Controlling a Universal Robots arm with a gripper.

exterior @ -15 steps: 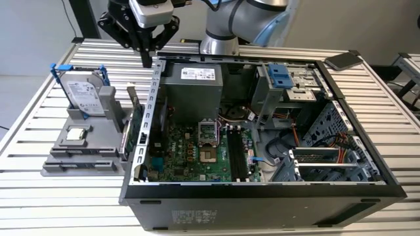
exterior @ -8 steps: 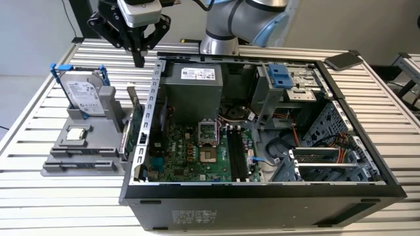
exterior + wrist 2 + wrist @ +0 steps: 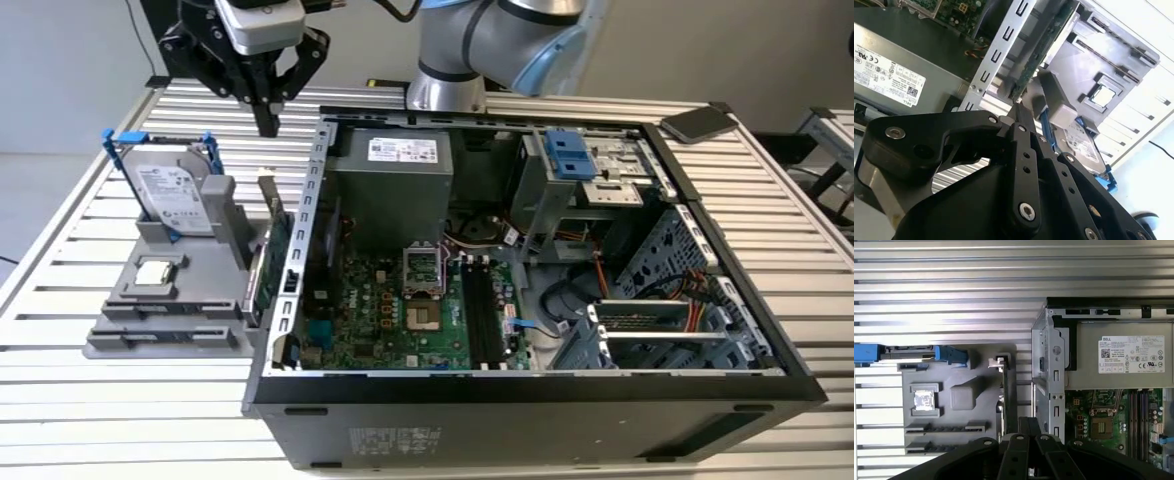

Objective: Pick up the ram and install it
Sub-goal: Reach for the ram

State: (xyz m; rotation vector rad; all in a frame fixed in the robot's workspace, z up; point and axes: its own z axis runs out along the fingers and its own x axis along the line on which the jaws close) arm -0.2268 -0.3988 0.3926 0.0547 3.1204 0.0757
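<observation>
Gripping state: the hand [image 3: 270, 125] has its fingers pressed together, pad against pad.
Labels: a white printed sticker [image 3: 1130, 354] on the power supply [image 3: 394, 195], beside the hand; another on the hard drive [image 3: 174, 185], lower and beside the hand.
Ram: I cannot tell it for sure; thin dark bumpy strips lie edge-on in the slot rows [image 3: 946, 428] of the grey holder [image 3: 120, 345], below the hand on the bench [image 3: 80, 420].
Case: the open computer case [image 3: 534, 400] stands just beside the hand.
</observation>
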